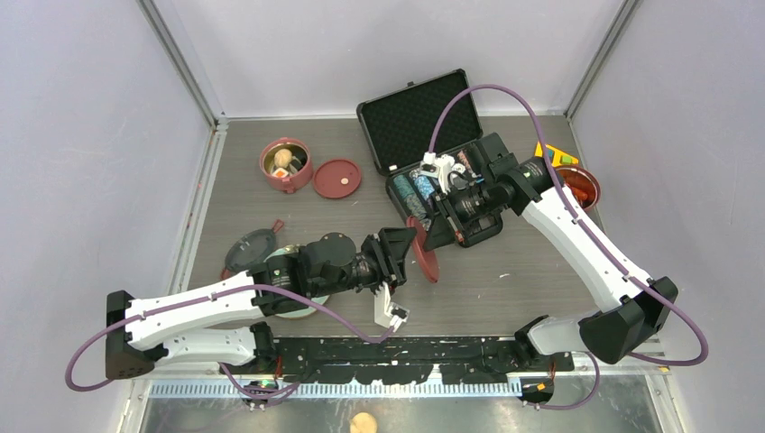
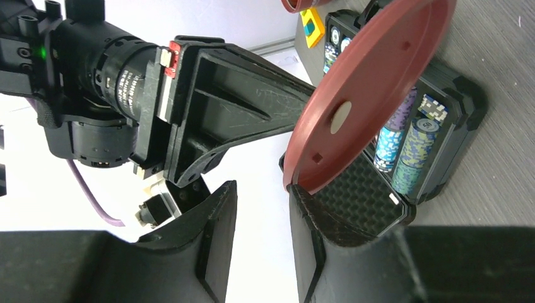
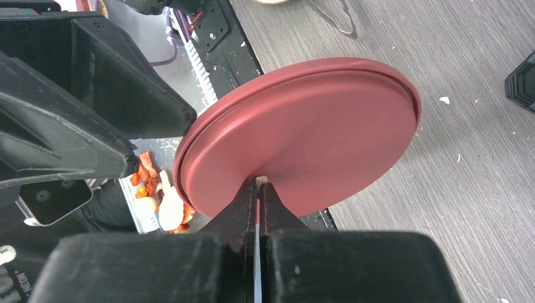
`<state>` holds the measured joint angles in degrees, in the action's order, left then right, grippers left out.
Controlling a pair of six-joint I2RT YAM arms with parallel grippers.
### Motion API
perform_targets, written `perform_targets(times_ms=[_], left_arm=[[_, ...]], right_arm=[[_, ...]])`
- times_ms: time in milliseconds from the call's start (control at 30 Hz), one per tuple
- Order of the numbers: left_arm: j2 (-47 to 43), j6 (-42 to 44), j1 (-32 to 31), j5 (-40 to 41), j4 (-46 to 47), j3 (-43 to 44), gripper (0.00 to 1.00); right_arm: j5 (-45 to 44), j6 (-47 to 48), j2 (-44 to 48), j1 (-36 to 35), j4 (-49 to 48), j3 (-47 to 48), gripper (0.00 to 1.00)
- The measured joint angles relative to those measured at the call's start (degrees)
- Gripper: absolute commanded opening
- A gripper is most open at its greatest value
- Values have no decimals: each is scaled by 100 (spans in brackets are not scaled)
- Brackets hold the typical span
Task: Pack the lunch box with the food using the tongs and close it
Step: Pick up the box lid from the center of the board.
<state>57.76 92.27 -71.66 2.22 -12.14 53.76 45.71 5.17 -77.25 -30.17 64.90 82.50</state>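
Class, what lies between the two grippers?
A flat round maroon-red lid, pinched by the right gripper, the left gripper open at its rim; the top view shows it.

Overhead, soft even light from above falls on the table (image 1: 271,198), with only faint shadows and no glare. Behind the left gripper (image 2: 262,189) the background burns out white, and its near parts are dark and blurred. The lid (image 3: 303,132) is sharp; the right gripper (image 3: 258,184), close to the lens, is soft

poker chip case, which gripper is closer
Right. Right gripper hangs at the poker chip case's near edge, pinching the red lid; left gripper is beyond the lid, nearer the robot.
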Motion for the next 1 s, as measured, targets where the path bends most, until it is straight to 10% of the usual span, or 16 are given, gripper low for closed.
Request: perform_targets(times_ms=[700, 1000], left_arm=[[-264, -212, -2, 162, -612, -391, 52], [-160, -254, -4, 155, -87, -398, 38]], right_arm=[[101, -212, 103, -52, -210, 0, 1], [181, -234, 103, -57, -262, -28, 1]])
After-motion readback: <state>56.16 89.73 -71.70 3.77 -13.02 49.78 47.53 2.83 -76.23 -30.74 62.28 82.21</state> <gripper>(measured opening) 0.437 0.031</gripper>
